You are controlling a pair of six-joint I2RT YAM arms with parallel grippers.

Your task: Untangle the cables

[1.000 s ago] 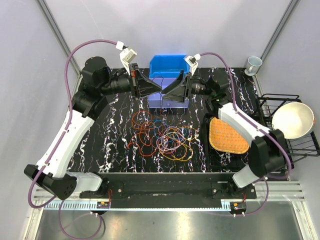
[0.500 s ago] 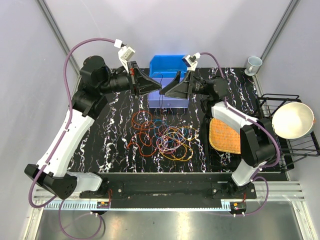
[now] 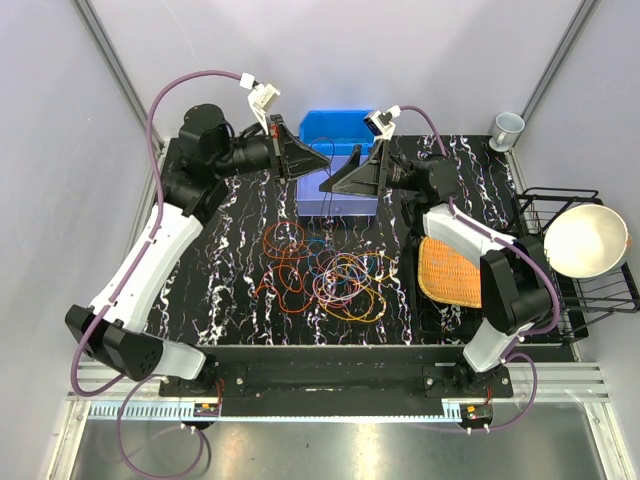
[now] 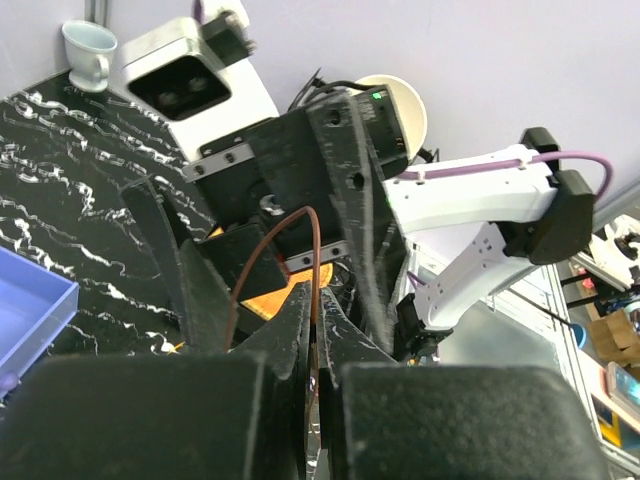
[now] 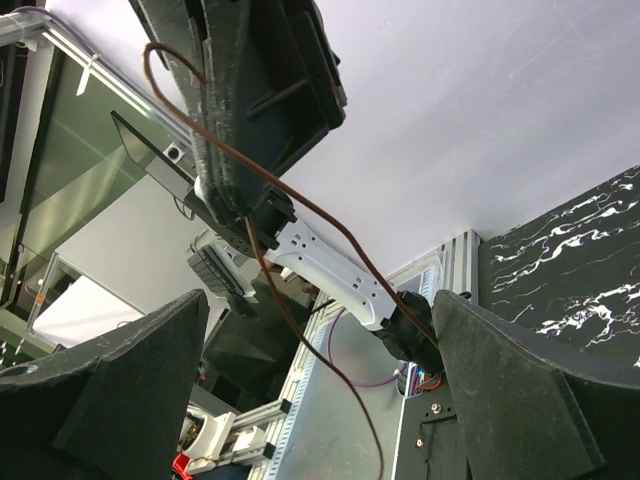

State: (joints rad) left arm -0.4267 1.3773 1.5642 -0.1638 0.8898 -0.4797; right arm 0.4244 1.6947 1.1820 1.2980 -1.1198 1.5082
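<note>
We saw L fingers (image 4: 290, 335) pinched shut on 1 brown cable (image 4: 315, 240); R fingers (image 5: 120, 380) gaped wide, empty; other cables (image 3: 340, 275) lay on surface (image 3: 220, 260).

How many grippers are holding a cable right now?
1: the left gripper, raised near the blue bin at the back, is shut on a brown cable. The right gripper, facing it, is open and holds nothing.
</note>
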